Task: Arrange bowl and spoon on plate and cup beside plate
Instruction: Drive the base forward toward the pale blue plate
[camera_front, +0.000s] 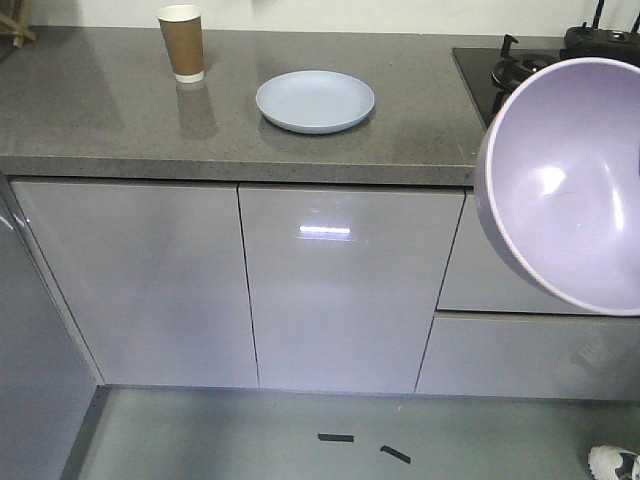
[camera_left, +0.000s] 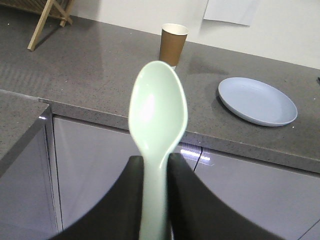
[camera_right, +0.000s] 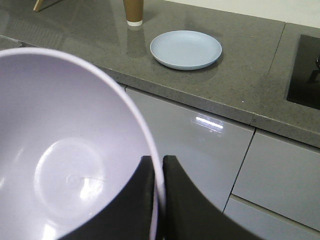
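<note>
My right end effector (camera_right: 157, 162) pinches the bowl (camera_right: 65, 165) by its rim, short of the worktop (camera_right: 250, 85). The plate (camera_right: 186, 49) lies ahead of it, to the left. I should carry the bowl over the plate's centre, level it (it hangs tilted now), then lower gently. My left end effector (camera_left: 155, 161) clamps the spoon (camera_left: 157, 107) by its handle; the cup (camera_left: 173, 42) stands ahead of it, near the plate.

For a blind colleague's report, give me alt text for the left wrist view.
The left hand grips a mint-green spoon by its handle, scoop end up, in front of a grey counter. On the counter stand a brown paper cup and, further right in the picture, an empty pale blue plate.
</note>
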